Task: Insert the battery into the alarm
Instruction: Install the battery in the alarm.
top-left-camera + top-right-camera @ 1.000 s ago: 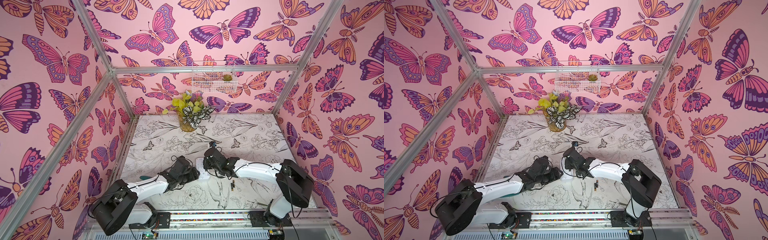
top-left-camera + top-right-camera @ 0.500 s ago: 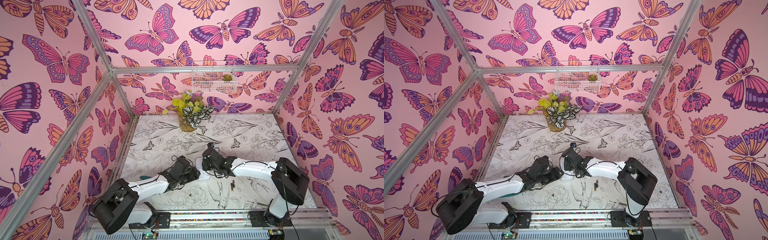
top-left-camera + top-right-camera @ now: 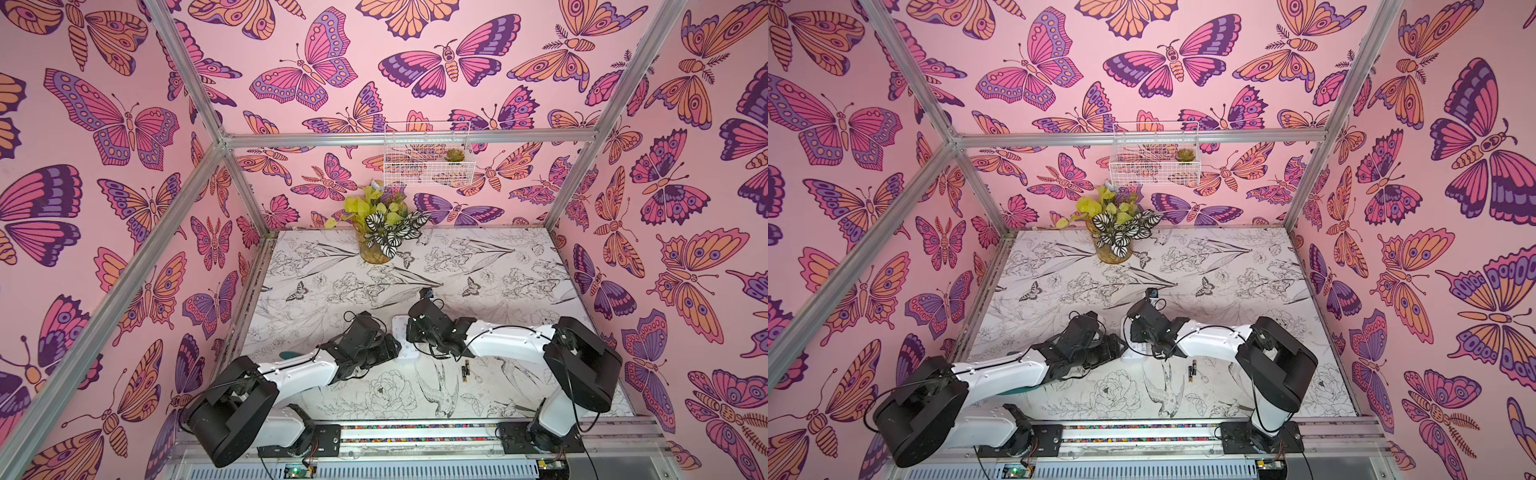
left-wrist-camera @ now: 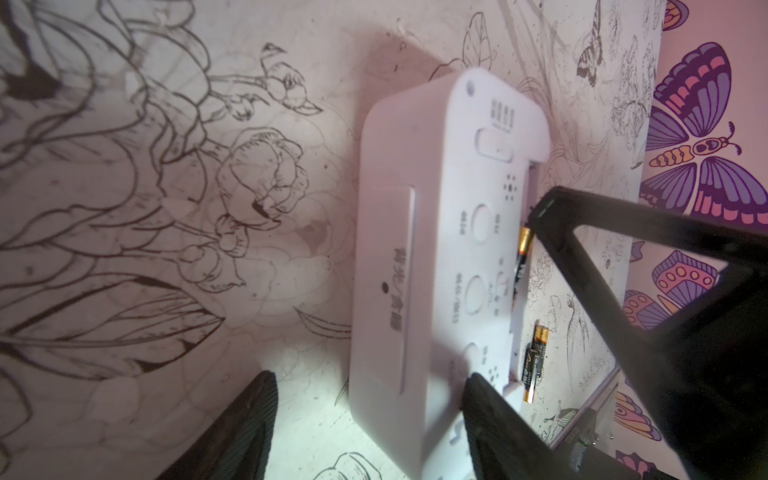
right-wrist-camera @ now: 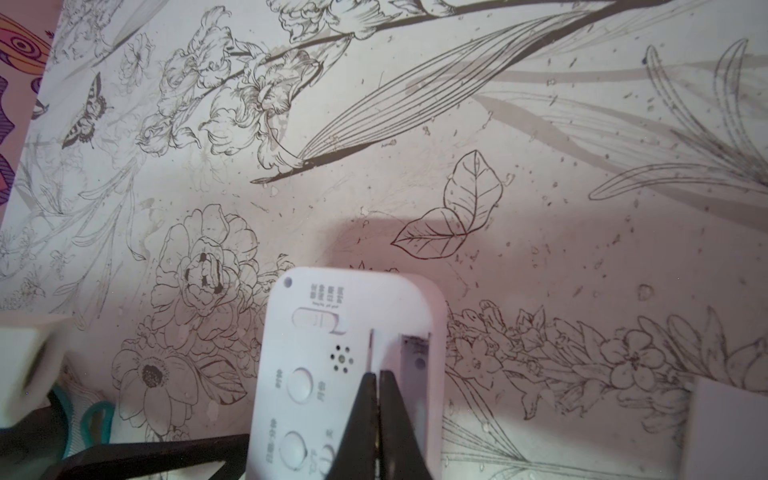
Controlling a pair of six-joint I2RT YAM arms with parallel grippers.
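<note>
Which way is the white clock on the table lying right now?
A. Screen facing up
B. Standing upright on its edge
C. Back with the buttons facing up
C: the clock lies flat on the table with its plain white back up, and its round buttons and open battery slot show, but no screen.

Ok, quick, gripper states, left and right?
Left gripper: open, at the end of the white rounded-rectangle plastic alarm.
Right gripper: closed, tips at the black-and-gold cylindrical battery in the alarm's open slot.
</note>
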